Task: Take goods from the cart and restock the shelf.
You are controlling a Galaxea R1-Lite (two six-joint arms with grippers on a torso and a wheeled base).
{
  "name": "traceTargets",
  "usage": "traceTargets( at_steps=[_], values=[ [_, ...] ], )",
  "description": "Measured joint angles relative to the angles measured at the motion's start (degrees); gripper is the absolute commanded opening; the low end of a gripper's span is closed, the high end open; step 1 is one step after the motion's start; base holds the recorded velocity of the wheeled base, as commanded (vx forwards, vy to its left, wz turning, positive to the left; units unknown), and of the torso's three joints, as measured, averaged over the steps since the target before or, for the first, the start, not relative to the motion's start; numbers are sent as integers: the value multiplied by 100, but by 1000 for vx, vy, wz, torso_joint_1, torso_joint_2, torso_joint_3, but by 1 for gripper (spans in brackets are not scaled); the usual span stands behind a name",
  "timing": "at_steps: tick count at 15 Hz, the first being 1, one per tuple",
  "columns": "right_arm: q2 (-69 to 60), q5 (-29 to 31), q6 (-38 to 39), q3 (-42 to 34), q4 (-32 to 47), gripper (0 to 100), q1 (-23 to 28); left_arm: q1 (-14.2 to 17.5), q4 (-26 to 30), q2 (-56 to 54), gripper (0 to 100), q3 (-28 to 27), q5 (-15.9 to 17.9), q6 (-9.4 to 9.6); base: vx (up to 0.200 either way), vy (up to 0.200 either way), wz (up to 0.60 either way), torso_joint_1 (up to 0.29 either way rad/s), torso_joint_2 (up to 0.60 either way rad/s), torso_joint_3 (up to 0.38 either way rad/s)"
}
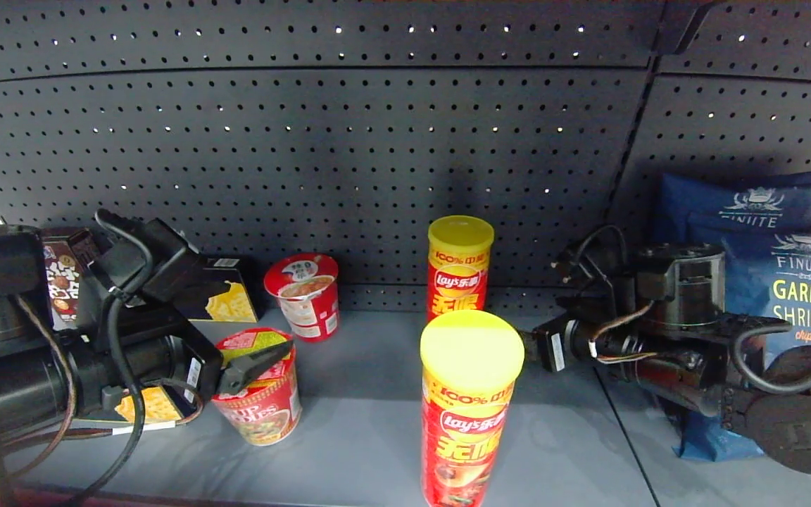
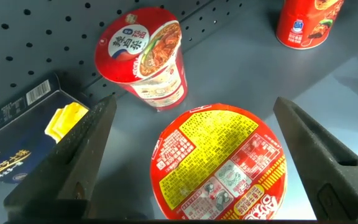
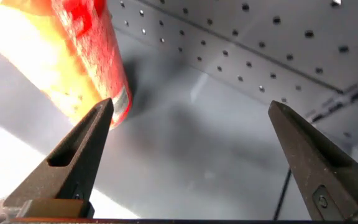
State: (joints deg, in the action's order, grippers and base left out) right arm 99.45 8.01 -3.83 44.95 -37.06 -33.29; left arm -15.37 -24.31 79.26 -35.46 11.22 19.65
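Nearest to the camera stands the front chips can (image 1: pixel 472 408), red with a yellow lid, upright on the grey shelf (image 1: pixel 363 394). Behind it, close to the perforated back wall (image 1: pixel 307 141), stands the rear chips can (image 1: pixel 458 271) of the same kind. On the left side the left hand (image 2: pixel 196 109) is spread wide around the front noodle cup (image 2: pixel 219 165). One finger is on each side of the cup and a gap shows on both sides, so it holds nothing. The rear noodle cup (image 2: pixel 143 56) stands just behind, tilted a little, and a dark box (image 2: pixel 27 134) lies beside it against the wall. On the right side the right hand (image 3: pixel 191 106) is also wide open and empty, low over the shelf. A red can (image 3: pixel 98 56) stands just beside one of its fingers — which of the two cans, I cannot tell. Blue bags (image 1: pixel 786 282) of chips stand at the far right.
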Motion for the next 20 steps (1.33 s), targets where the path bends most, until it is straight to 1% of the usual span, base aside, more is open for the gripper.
traceTargets(
  at_steps=[2, 8, 15, 20],
  values=[
    [-17, -16, -2, -20, 0, 100, 5, 5, 4, -16, 100, -11, 2, 2, 0, 0, 0, 0, 0, 0],
    [319, -22, -9, 343, 0, 100, 9, 5, 9, -24, 100, -54, -2, 5, 0, 0, 0, 0, 0, 0],
    [564, -27, -9, 560, 0, 100, -2, 5, 9, -24, 100, -54, -6, 2, 0, 0, 0, 0, 0, 0],
    [652, -27, -11, 588, -9, 100, -13, 11, 9, -24, 100, -6, -5, 2, 0, 0, 0, 0, 0, 0]
  ],
)
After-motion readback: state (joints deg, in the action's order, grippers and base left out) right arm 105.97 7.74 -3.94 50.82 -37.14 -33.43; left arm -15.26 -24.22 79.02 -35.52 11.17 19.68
